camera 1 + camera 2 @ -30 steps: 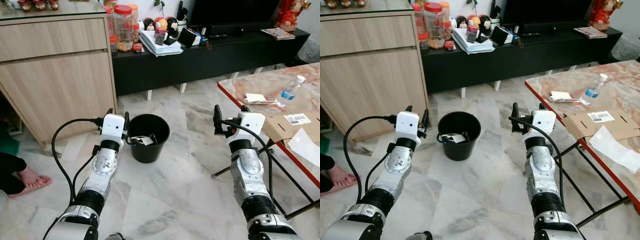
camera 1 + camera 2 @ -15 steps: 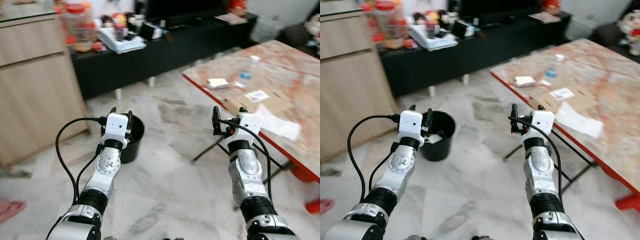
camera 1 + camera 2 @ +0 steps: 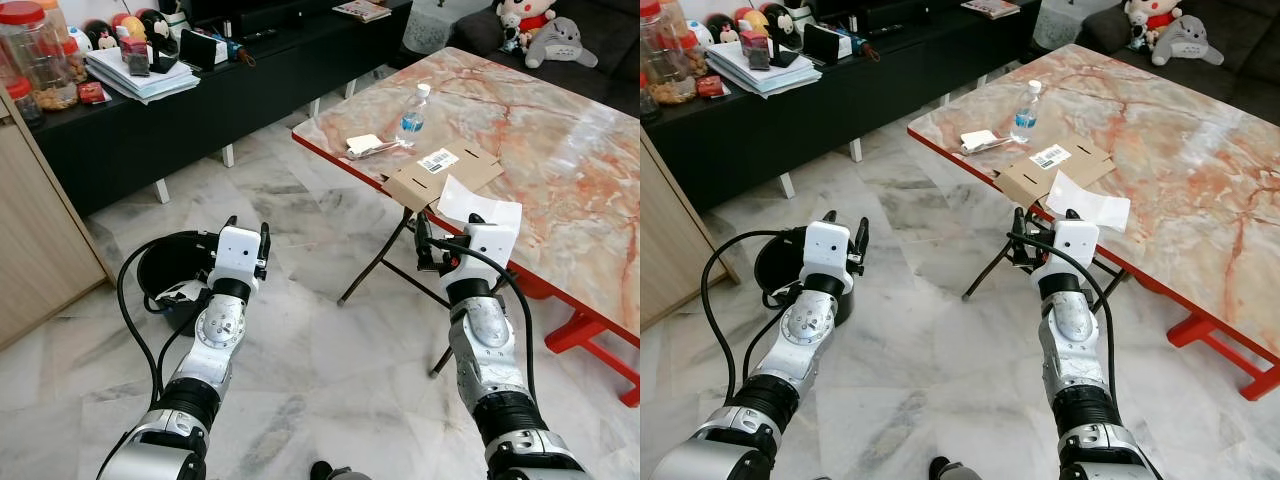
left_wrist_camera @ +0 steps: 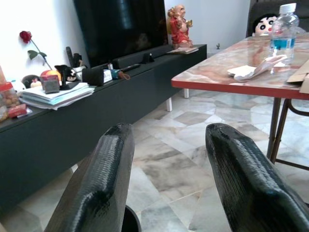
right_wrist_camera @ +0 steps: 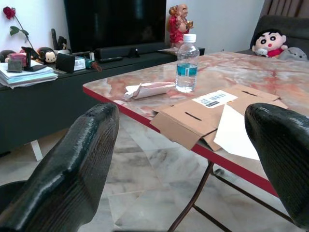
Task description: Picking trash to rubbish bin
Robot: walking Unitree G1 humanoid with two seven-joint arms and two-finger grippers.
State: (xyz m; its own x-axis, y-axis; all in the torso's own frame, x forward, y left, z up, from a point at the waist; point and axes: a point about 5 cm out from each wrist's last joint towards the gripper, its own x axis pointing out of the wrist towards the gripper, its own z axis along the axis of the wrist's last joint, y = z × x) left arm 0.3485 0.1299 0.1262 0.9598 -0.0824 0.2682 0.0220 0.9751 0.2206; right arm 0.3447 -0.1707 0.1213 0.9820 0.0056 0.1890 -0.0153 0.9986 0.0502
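We see both arms raised over marble floor. Left hand open, empty, to the right of black rubbish bin holding white scrap. Right hand open wide, empty, just short of marble worktop's red near edge. At that edge: flattened cardboard, white paper; crumpled wrapper and water bottle near corner.

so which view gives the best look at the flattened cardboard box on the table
The right wrist view: the cardboard box lies close ahead, label and slots plain. Both eye views show it from above, smaller, under white paper. The left wrist view catches just its edge.
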